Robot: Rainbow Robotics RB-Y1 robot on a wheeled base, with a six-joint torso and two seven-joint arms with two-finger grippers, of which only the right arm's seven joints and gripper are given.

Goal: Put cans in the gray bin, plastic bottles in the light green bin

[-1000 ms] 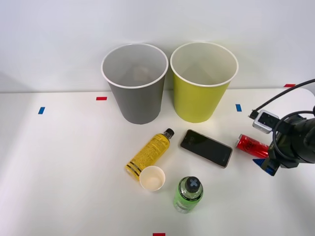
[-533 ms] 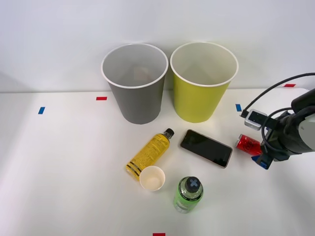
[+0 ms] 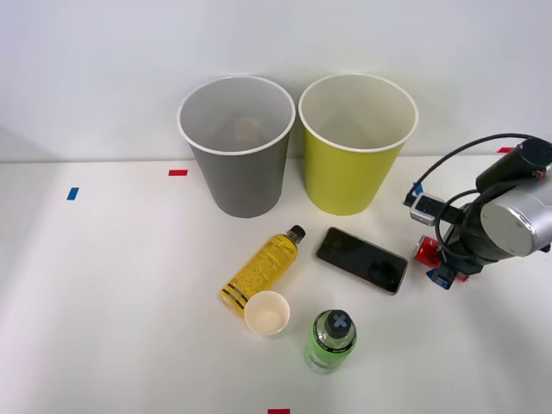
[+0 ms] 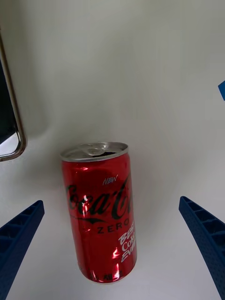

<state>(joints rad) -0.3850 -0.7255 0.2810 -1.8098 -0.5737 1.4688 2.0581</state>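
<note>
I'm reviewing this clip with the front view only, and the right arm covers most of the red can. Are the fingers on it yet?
Observer: No. In the wrist view the right gripper is open. The can lies between its fingers, with bare table showing on both sides.
Operator: Is the can upright or on its side?
Observer: On its side, with the silver tab end pointing toward the wrist camera.
Operator: How close is the phone?
Observer: The phone has a corner near the can's tab end, off to one side, with a strip of table between them.
</note>
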